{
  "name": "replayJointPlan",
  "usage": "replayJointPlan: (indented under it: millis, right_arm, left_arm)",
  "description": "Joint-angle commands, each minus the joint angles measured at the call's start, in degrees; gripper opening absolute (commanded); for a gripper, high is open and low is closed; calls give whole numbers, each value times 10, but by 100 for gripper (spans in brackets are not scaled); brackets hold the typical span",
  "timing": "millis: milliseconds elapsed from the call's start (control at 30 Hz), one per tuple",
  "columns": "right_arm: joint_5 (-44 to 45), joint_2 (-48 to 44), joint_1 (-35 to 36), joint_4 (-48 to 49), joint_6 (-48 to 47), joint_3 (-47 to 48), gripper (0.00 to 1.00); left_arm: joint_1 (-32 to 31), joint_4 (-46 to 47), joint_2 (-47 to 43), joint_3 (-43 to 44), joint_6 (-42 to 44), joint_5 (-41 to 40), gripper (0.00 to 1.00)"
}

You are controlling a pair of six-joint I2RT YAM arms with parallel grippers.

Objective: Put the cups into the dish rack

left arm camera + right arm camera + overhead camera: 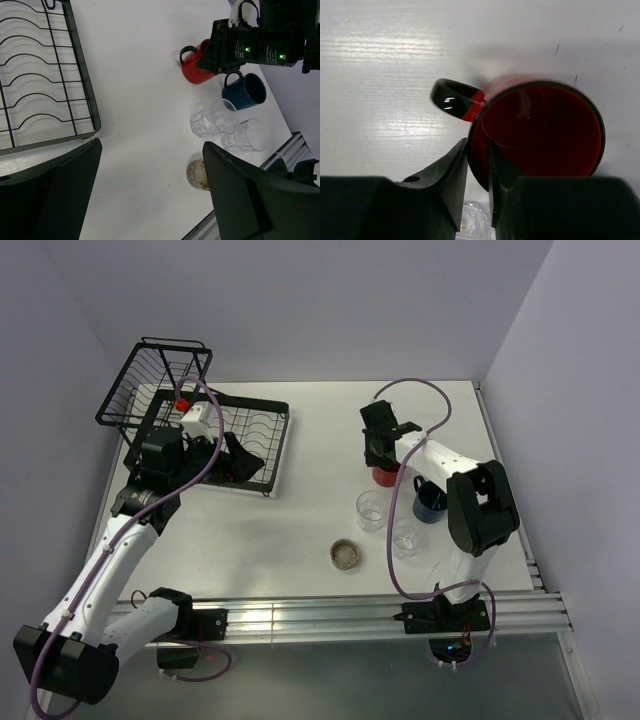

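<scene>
The red mug (386, 478) (196, 71) (540, 130) stands upright on the white table at the right. My right gripper (382, 462) (478, 150) is shut on its rim beside the handle, one finger outside the wall and one inside. Just in front of it sits the dark blue mug (430, 502) (246, 91). Two clear glass tumblers (371, 510) (406, 537) (212, 119) (245, 136) stand nearer the front. The black wire dish rack (281, 436) (80, 75) lies at the far left. My left gripper (236, 456) (151, 146) hovers open over the rack's near edge, holding nothing.
A small speckled round dish (345, 554) (196, 174) sits near the table's front edge, left of the tumblers. The rack's raised tilted basket (150, 380) stands at the back left corner. Aluminium rails (330, 615) run along the front edge.
</scene>
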Motion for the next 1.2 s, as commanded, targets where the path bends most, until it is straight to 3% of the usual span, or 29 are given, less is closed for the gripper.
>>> replayJointPlan:
  millis: [0, 200, 633, 800, 1000, 1167]
  right_arm:
    - [16, 16, 3, -11, -8, 30, 24]
    - [10, 12, 3, -13, -4, 47, 0]
    - [-11, -56, -5, -73, 6, 186, 0]
    - [-125, -99, -9, -70, 27, 235, 0]
    - [-352, -153, -17, -7, 96, 246, 0]
    - [-514, -196, -32, 120, 215, 210, 0]
  left_arm:
    - [-2, 4, 1, 27, -1, -7, 89]
    - [-2, 4, 3, 28, -3, -13, 89]
    - [-2, 14, 27, 95, -48, -37, 92]
    - [-2, 81, 58, 124, -107, -1, 96]
    - [-2, 249, 111, 118, -161, 56, 98]
    - [-2, 366, 161, 123, -185, 110, 99]
